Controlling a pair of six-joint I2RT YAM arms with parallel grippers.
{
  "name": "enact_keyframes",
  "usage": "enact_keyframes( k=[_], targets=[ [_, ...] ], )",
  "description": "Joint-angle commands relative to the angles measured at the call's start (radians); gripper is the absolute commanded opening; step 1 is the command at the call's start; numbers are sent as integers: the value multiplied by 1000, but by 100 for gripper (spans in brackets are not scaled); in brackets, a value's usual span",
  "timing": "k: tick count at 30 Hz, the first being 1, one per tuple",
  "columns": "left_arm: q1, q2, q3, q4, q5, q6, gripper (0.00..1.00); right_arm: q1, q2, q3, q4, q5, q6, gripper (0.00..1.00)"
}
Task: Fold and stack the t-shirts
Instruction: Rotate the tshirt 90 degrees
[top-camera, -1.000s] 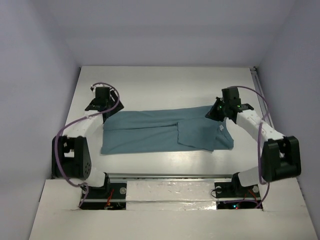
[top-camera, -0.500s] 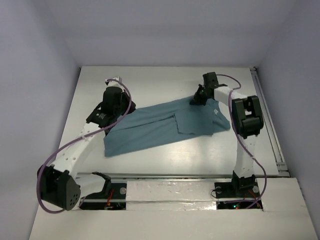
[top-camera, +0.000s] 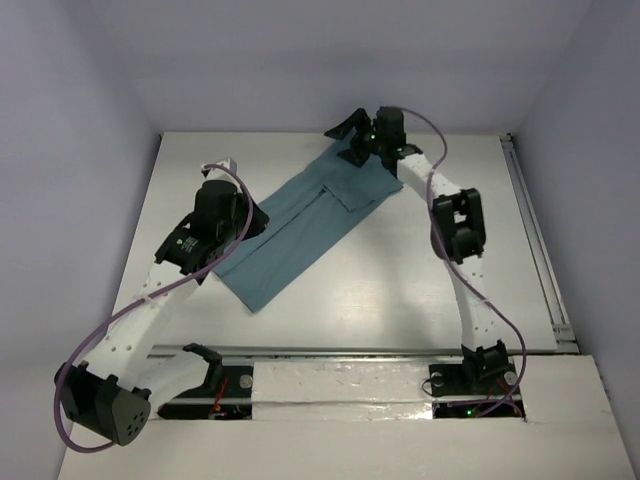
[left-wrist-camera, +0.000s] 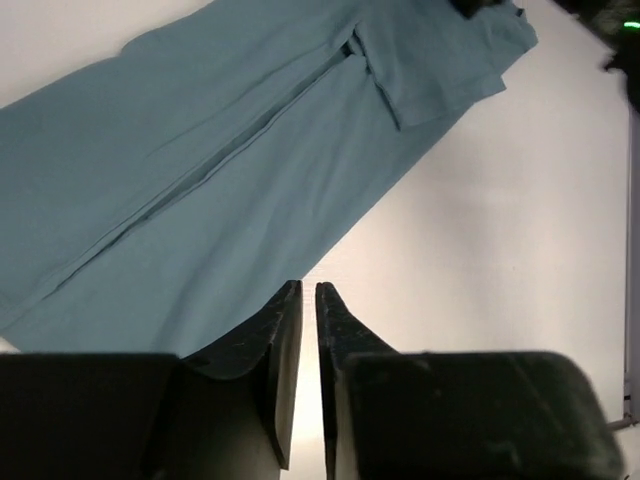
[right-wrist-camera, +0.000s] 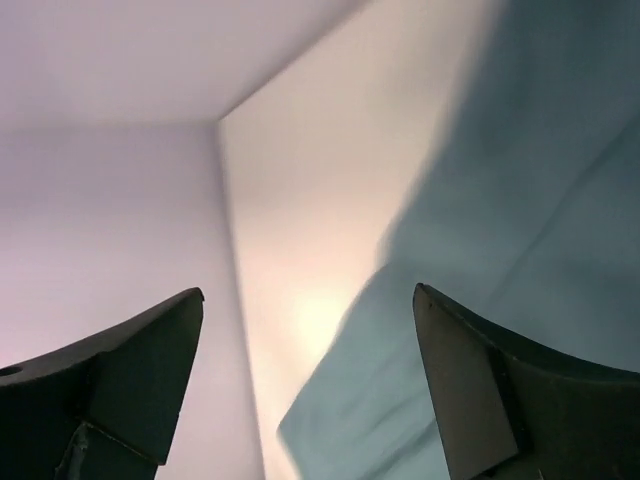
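Found teal t-shirt (top-camera: 300, 225) flat on white table (top-camera: 430, 290), folded lengthwise into a long strip running diagonally from near-left to far-centre. Noted sleeve flap (top-camera: 353, 190) lying on top near the far end. Saw left gripper (left-wrist-camera: 301, 292) pinched almost closed, only a sliver of gap, nothing visibly caught, poised over a long edge of the strip. Saw right gripper (right-wrist-camera: 309, 292) spread wide, holding nothing, above the shirt's far end.
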Motion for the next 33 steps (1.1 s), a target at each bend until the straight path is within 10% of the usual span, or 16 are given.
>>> enact_keyframes(
  k=[1,3,4,5,11,16,21,24,33],
  targets=[
    [-5,-14,106,-5,2,20,10,19,-438,-235,108,-54,-134,90],
    [-5,-13,137,-10,-5,40,16,45,-706,-605,165,-17,-164,76],
    [-5,-8,171,-23,-15,47,16,90,-777,-714,165,3,-165,22],
    [-5,-1,188,-28,-27,58,10,119,-899,-816,162,23,-170,1],
    [5,26,289,-69,-48,109,0,388,-1109,-1420,203,196,-90,0],
    [5,9,312,-77,-38,103,0,544,-1011,-1497,257,302,29,59],
    [5,-14,277,-85,-1,95,0,576,-839,-1456,292,328,129,69],
    [5,-30,259,-94,-7,95,0,586,-746,-1419,294,365,190,66],
    [5,6,211,-94,22,110,9,507,-626,-1409,332,368,246,2]
  ],
)
